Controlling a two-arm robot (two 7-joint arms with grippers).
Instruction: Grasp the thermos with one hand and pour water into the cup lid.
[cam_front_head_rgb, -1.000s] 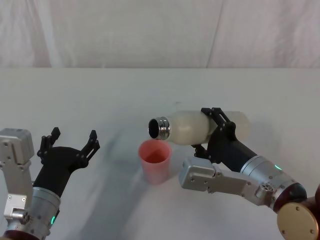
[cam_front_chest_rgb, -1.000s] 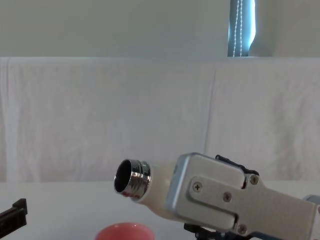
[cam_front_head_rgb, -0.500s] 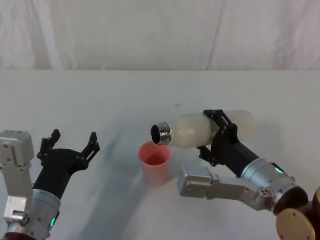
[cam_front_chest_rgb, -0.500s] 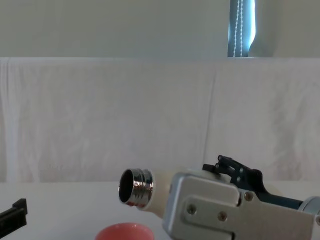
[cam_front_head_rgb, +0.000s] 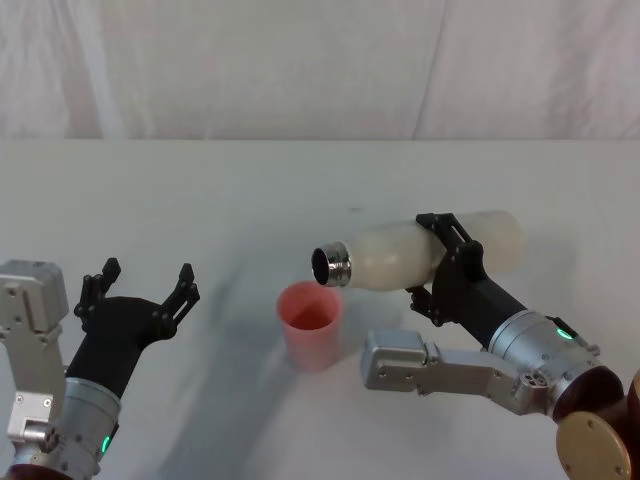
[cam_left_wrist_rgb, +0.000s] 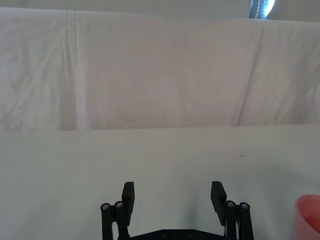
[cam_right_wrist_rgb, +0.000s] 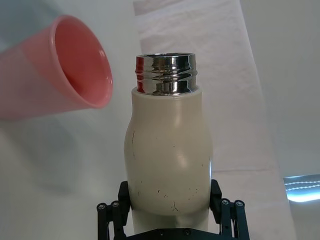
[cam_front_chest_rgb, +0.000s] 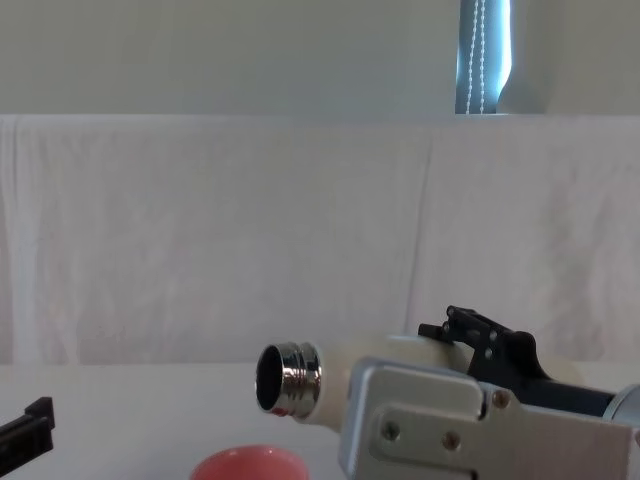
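- Two arms are showing from the head: our right gripper is clamping the thermos nearly level, its neck above the cup lid; our left gripper is idling with fingers spread wide.
- Looking from the chest, we are judging the neck should be dipping lower over the cup.
- Looking from the right wrist, we are advising a slow tilt, mouth centred.

A creased white cloth backdrop rises behind the white table, with a bright window strip above.
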